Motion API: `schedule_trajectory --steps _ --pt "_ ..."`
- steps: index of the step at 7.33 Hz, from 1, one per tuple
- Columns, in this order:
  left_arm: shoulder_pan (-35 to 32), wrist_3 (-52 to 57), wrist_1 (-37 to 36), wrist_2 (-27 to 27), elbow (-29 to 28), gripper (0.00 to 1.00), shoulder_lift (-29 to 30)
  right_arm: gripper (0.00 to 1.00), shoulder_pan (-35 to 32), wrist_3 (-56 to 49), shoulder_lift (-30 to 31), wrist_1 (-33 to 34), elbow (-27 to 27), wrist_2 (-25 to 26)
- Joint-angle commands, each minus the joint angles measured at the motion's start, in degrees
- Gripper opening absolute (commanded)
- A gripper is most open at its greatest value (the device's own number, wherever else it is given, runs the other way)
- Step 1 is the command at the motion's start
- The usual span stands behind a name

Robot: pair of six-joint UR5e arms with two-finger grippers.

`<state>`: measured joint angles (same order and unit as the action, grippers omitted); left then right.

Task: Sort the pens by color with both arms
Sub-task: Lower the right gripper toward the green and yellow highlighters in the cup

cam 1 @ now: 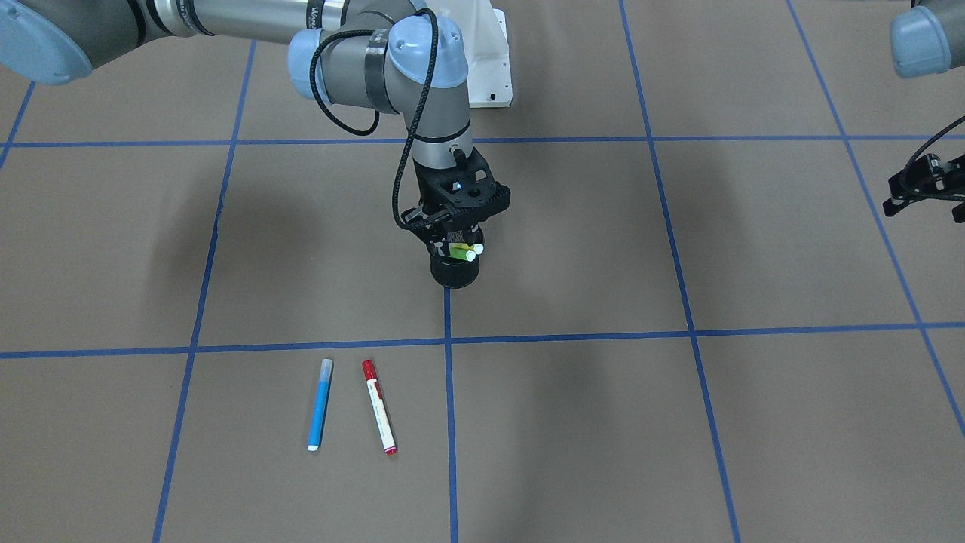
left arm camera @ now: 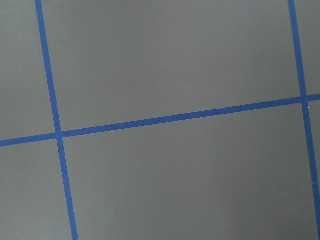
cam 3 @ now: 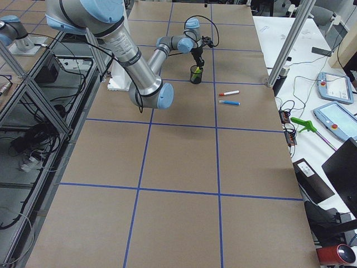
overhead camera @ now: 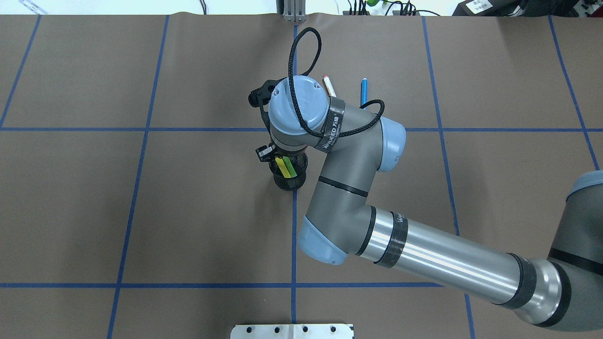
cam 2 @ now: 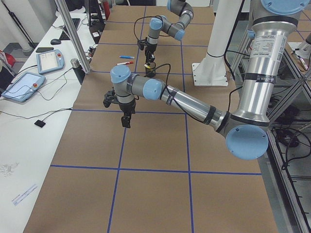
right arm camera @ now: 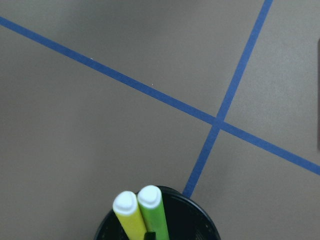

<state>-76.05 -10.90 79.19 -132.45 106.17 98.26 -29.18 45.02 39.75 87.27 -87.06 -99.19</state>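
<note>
A: Where are the pens?

B: The green pen and yellow pen are stood upright in the black mesh cup, directly under the right arm's jaws. Whether anything is gripped cannot be told, as the tips are hidden. In the front-facing view the blue pen and red-capped pen are laid on the desk at about seven o'clock from the cup, with their axes running twelve-to-six.

A: And the left arm?

B: It is held well apart at three o'clock. Its jaws are probably empty, though how far they are opened cannot be judged.

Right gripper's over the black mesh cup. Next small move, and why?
Probably close the right gripper on the markers in the black mesh cup: the yellow marker and bright green marker stand inside it, while the blue marker and red-capped white marker lie outside.
</note>
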Motion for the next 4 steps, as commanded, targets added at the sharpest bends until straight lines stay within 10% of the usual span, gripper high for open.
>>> schedule_trajectory --steps 1,4 --pt "-0.06 0.0 0.0 0.0 0.01 0.99 0.0 0.44 -0.09 -0.02 -0.46 -2.09 2.14 1.19" --pt "-0.06 0.0 -0.09 0.0 0.09 0.99 0.0 0.44 -0.17 0.25 -1.08 -2.19 1.9 1.19"
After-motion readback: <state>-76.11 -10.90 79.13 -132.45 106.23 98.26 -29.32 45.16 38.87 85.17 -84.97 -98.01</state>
